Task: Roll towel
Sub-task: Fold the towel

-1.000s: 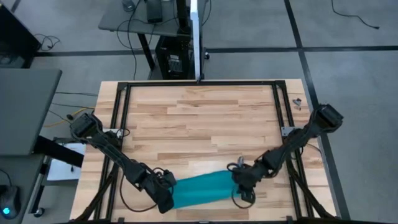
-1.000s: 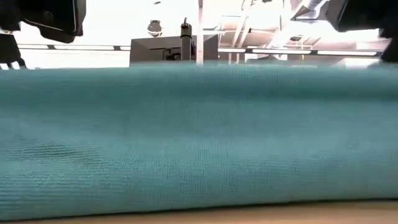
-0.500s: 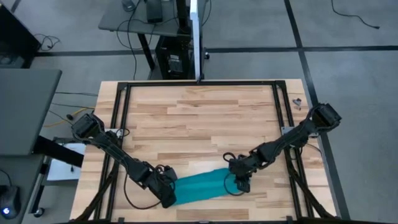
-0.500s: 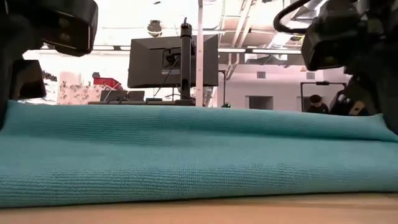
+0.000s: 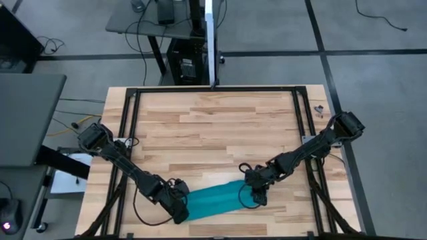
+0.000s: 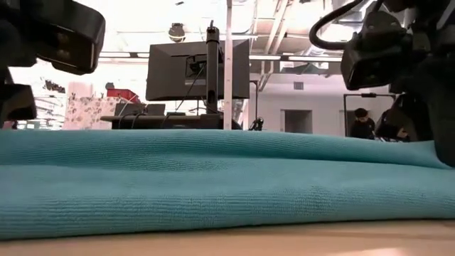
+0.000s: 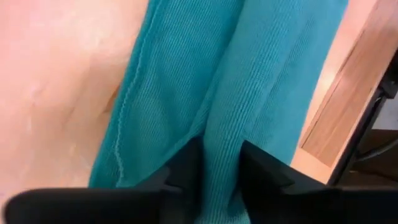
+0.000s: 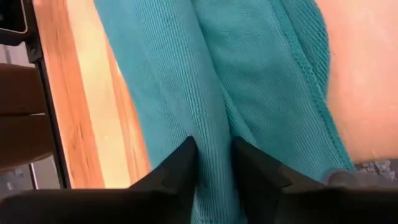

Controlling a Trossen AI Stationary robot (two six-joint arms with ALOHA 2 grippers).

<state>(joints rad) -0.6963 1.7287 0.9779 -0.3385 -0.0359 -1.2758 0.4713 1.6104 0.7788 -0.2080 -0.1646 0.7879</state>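
A teal towel (image 5: 213, 199), already partly rolled into a long band, lies near the front edge of the wooden table (image 5: 220, 123); the left gripper (image 5: 180, 211) sits at one end of it and the right gripper (image 5: 257, 195) at the other; each has its fingers a little apart with a raised fold of cloth between them, though whether they pinch it I cannot tell. The step looks like mid-roll; next, both ends should probably be regripped and turned over together.
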